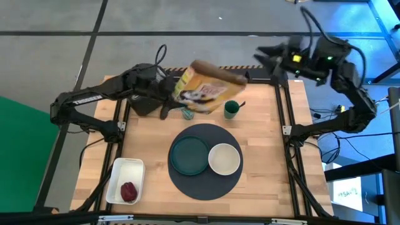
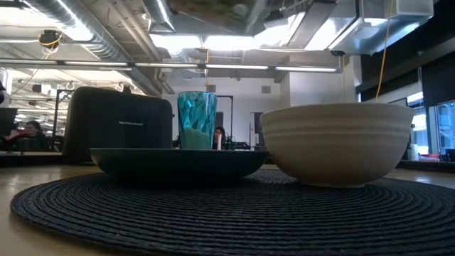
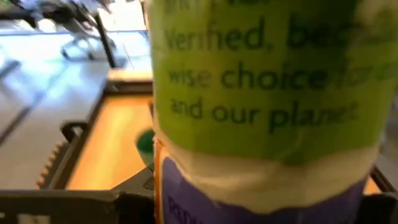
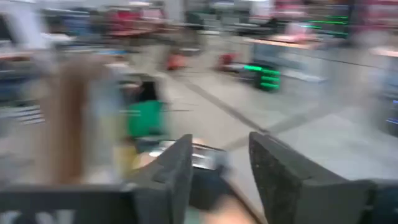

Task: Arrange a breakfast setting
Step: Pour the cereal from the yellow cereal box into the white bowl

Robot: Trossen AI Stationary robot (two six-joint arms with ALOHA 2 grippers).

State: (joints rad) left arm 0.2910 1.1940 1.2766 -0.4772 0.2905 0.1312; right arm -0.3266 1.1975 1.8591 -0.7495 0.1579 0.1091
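At the near left corner we see the white rectangular tray (image 1: 124, 180) holding the dark-red fruit (image 1: 129, 192). Right of it, on the round dark-grey woven mat (image 1: 206, 160), the teal plate (image 1: 189, 155) sits beside the ribbed white bowl (image 1: 224, 159). Farther back stand the pale-teal tumbler (image 2: 196, 119) and small dark-green cup (image 1: 230, 109). Above them the left gripper (image 1: 167, 94) grasps the yellow-brown cereal box (image 1: 208, 87), tilted in mid-air, green and purple print on its side. At the far right edge, the right gripper (image 4: 217, 168) is released, its jaws apart.
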